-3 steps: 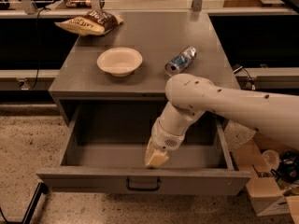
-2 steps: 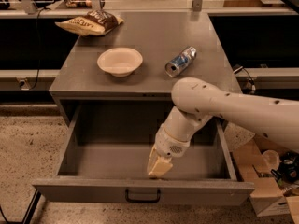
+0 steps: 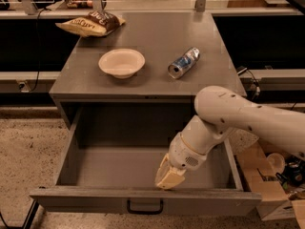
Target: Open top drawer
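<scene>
The top drawer (image 3: 86, 202) is a wide grey metal drawer, pulled far out from under the grey cabinet top. Its deep grey interior shows with nothing in it, and its dark pull handle (image 3: 144, 207) sits mid-front. My gripper (image 3: 167, 178) hangs on the white arm inside the drawer, its pale tip just behind the front wall, slightly right of the handle. The two lower drawers are hidden.
On the cabinet top (image 3: 157, 37) lie a white bowl (image 3: 121, 62), a crushed blue and silver can (image 3: 183, 63) on its side, and a chip bag (image 3: 90, 24) at the back left. Cardboard boxes (image 3: 267, 185) with clutter stand on the floor at the right.
The drawer has slid further out toward the camera. My gripper has moved forward with it, staying just behind the front wall.
</scene>
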`<control>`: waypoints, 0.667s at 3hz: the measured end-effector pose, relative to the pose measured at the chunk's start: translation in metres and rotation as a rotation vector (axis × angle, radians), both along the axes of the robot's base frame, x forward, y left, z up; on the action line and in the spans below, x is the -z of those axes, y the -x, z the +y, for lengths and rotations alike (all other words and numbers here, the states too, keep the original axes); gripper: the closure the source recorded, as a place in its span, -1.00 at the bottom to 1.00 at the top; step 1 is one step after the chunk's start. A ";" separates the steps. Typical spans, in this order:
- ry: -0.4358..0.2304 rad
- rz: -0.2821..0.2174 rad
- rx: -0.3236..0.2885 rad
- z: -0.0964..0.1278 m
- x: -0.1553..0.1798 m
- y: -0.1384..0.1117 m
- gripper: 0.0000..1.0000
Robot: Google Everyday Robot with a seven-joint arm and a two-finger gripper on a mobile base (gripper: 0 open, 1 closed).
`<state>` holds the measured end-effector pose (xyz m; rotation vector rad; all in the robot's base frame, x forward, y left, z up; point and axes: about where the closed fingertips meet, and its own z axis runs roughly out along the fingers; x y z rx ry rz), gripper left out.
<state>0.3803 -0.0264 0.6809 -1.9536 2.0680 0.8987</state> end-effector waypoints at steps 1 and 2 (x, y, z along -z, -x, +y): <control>-0.049 -0.078 0.052 -0.011 -0.017 -0.009 1.00; -0.119 -0.195 0.100 -0.026 -0.041 -0.027 1.00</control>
